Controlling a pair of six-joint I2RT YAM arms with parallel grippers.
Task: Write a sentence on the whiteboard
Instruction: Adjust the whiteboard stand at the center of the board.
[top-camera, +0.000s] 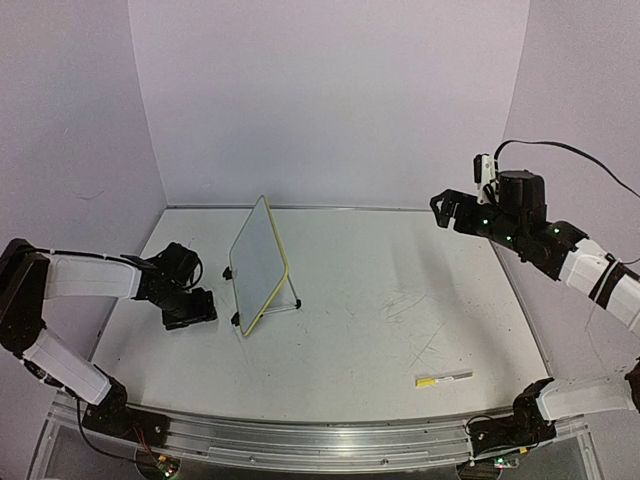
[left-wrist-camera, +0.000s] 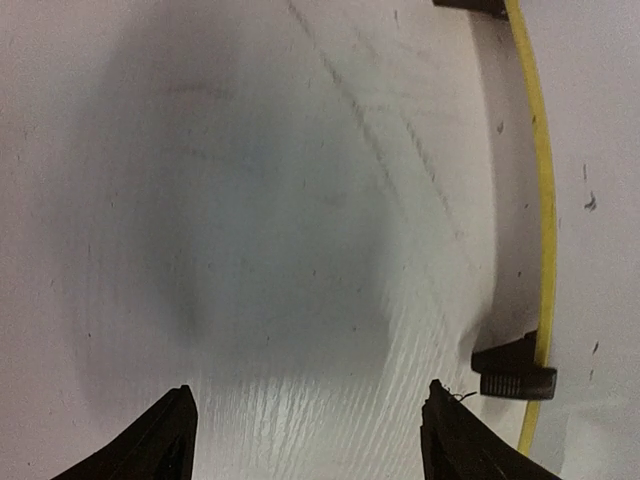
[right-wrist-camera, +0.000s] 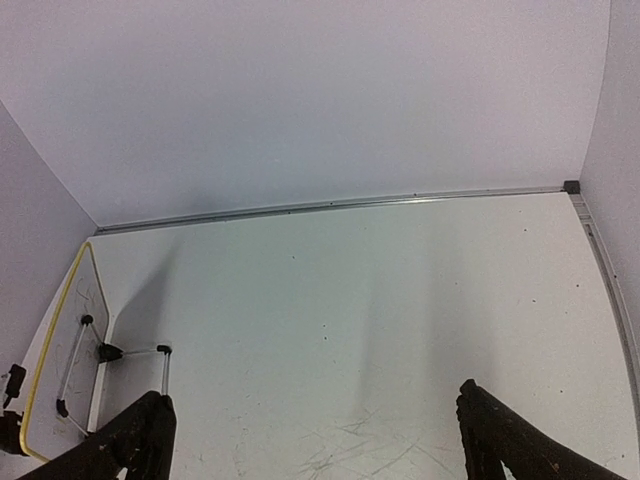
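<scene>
We see a white, scuffed desk (top-camera: 400, 320) with grey walls around it and a metal rail along its near edge. Both arms are bolted to that edge. The left arm folds low over the left side of the desk, while the right arm rises high over the far right side.

The small rectangular whiteboard with a thin yellow rim (top-camera: 258, 262) stands in the left half of the desk, nearer the far-left corner than the near edge. It is propped at a tilt on its black clip feet and wire stand. Its face turns toward the left edge, and the right wrist view shows its back and the stand (right-wrist-camera: 60, 370).

The left gripper (top-camera: 195, 305) hangs low, just beside the board on its left, apart from it. Its fingers are spread with nothing between them (left-wrist-camera: 310, 425), and the yellow rim (left-wrist-camera: 543, 200) and one black clip foot (left-wrist-camera: 513, 370) sit close by its right finger.

The right gripper (top-camera: 445, 208) is held in the air, well apart from the board, its fingers spread wide and empty (right-wrist-camera: 315, 430).

A thin pale yellow-and-white stick (top-camera: 443, 379) lies flat near the near edge, toward the near-right corner; we cannot tell what it is.
</scene>
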